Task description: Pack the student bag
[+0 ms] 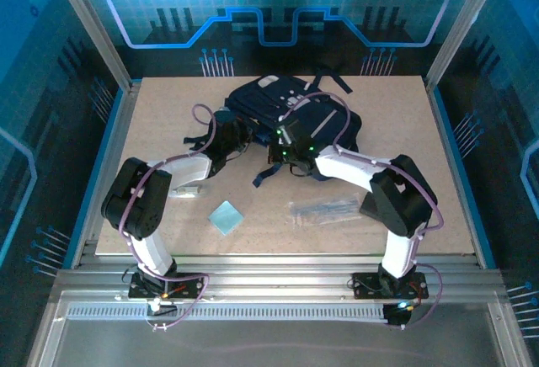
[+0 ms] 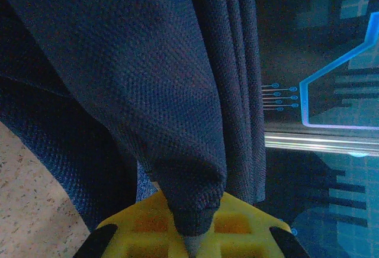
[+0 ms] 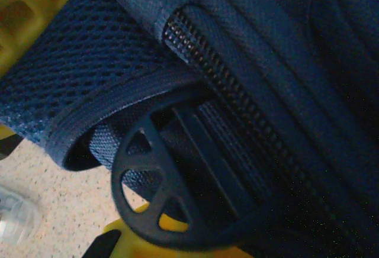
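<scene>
**Both arms clamped on bag, nothing packed yet**

The student bag [image 1: 290, 110] lies at the far middle of the table [image 1: 404, 140], slumped, with both arms reaching in to its near side. The left gripper [image 2: 188, 240] is fully closed on a fold of the navy fabric, and the cloth bunches down between the yellow fingers [image 2: 145, 225]. It looks like an anchor grip to keep the bag from sliding.

The right gripper [image 1: 285, 153] is closed too, at the bag's near edge beside the zipper [image 3: 225, 80] and a black strap buckle [image 3: 169, 181]. What it pinches is hidden, so I cannot tell. It is probably after the zipper or the opening edge, to pull against the left hold.

A pale blue square [image 1: 226, 215] and a clear packet [image 1: 324, 210] lie on the near table, well apart from the bag. They are likely the things to go in, so the task looks early.
</scene>
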